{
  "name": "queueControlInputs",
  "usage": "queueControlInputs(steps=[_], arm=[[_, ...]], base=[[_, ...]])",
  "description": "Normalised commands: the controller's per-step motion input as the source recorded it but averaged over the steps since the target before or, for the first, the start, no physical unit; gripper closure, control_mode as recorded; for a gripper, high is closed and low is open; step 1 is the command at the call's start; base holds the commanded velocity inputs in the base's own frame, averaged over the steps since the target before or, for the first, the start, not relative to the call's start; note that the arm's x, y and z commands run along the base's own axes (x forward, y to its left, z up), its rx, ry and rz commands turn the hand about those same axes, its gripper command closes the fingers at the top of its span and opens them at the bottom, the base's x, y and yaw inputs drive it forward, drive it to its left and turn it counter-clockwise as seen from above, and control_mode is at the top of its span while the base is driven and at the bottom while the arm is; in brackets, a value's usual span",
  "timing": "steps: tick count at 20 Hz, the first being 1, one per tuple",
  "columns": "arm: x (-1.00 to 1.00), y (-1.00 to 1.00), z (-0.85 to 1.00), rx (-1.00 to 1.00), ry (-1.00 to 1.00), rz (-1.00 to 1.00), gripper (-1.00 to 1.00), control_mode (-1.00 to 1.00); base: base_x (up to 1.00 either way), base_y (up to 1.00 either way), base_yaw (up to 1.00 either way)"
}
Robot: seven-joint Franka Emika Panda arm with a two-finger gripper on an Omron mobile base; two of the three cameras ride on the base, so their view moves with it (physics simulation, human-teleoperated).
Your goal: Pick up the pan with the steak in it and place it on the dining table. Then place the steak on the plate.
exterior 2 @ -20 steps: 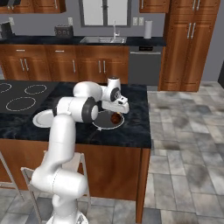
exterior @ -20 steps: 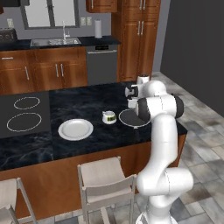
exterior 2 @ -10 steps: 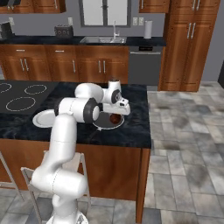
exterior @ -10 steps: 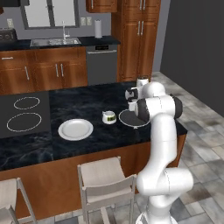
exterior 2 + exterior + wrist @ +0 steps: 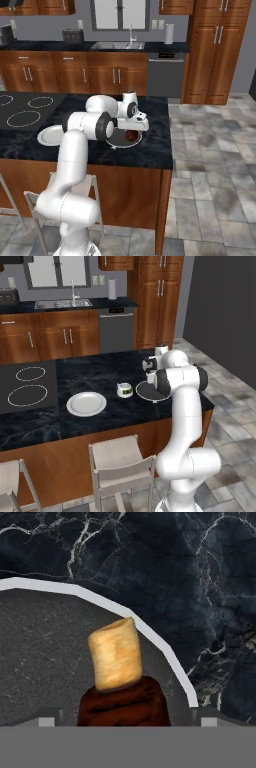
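Dining table [image 5: 100,421] | claw [image 5: 125,722] wide open astride steak [image 5: 125,704] | pan [image 5: 45,657]

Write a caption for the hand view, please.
Open gripper low over the steak in the pan on the dining table.

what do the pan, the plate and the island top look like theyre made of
The pan: likely coated metal, judging by its matte, speckled dark-grey inside and thin pale rim.
The plate: plain glossy white, probably ceramic, though the look leaves it open.
The dining table: polished black stone with white veins, marble-like, on brown wood sides.
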Motion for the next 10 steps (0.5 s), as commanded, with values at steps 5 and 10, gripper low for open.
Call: queueControlInputs(steps=[5,10], arm=[[0.04,0.00,0.02,0.00,0.00,-0.01,1.00,-1.00],[0.14,0.01,0.28,0.00,0.03,-0.05,1.00,-1.00]], base=[[0.00,0.00,0.00],[0.00,0.00,0.00]])
